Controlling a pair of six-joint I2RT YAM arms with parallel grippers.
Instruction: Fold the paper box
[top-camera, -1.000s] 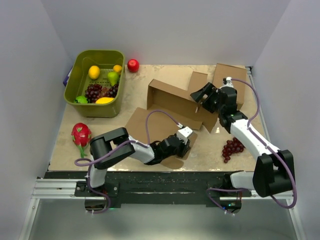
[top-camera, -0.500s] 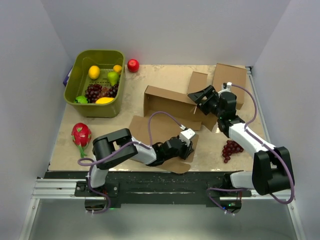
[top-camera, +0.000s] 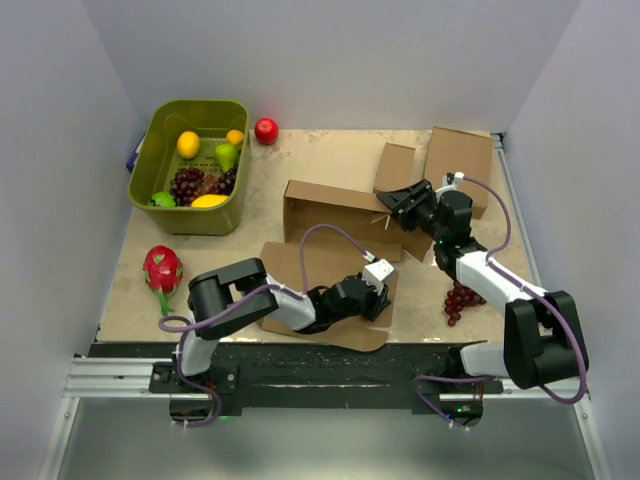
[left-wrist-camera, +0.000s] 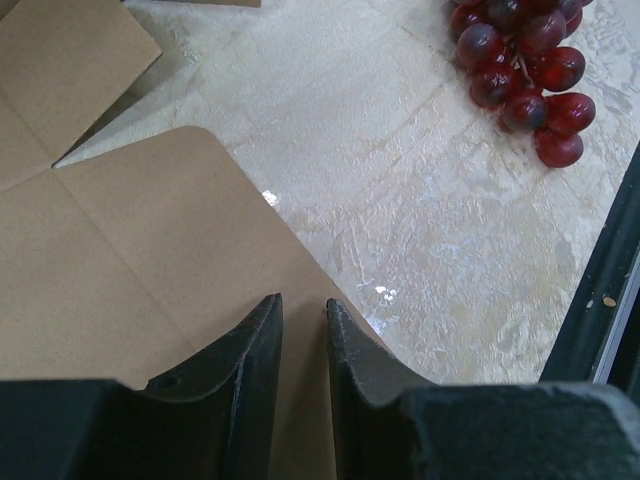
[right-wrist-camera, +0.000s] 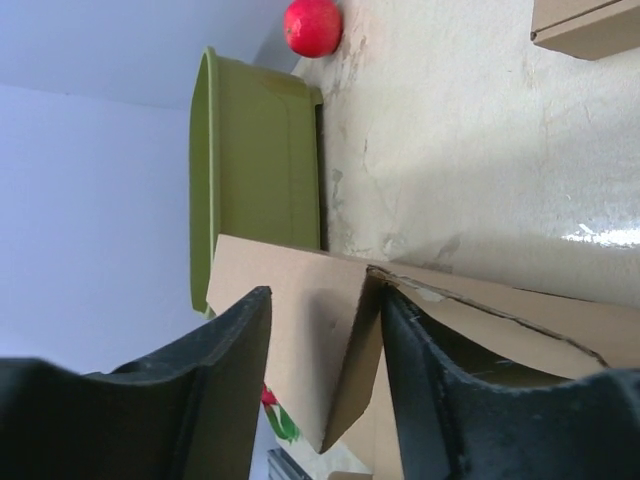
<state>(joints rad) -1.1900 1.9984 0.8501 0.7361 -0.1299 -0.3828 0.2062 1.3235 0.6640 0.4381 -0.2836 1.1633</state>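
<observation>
The paper box (top-camera: 335, 210) sits mid-table, its long wall raised and its front flap (top-camera: 330, 265) lying flat toward me. My left gripper (top-camera: 378, 283) lies low on that flap's right edge. In the left wrist view its fingers (left-wrist-camera: 303, 303) are nearly shut, with only a narrow gap and nothing between them, and their tips rest on the flap (left-wrist-camera: 130, 270). My right gripper (top-camera: 393, 203) is open at the box's right end. In the right wrist view (right-wrist-camera: 323, 295) a side flap of the box (right-wrist-camera: 290, 320) stands between the jaws, against the right finger.
A green basket (top-camera: 190, 105) of fruit stands at the back left, with a red apple (top-camera: 266, 130) beside it. A dragon fruit (top-camera: 162, 268) lies at the left. Grapes (top-camera: 465, 297) lie near the right arm. A small narrow box (top-camera: 395, 165) and a flat box (top-camera: 460, 160) lie at the back right.
The paper box has slid left and toward me. My right gripper followed its right end to the left. My left gripper shifted slightly right along the front flap.
</observation>
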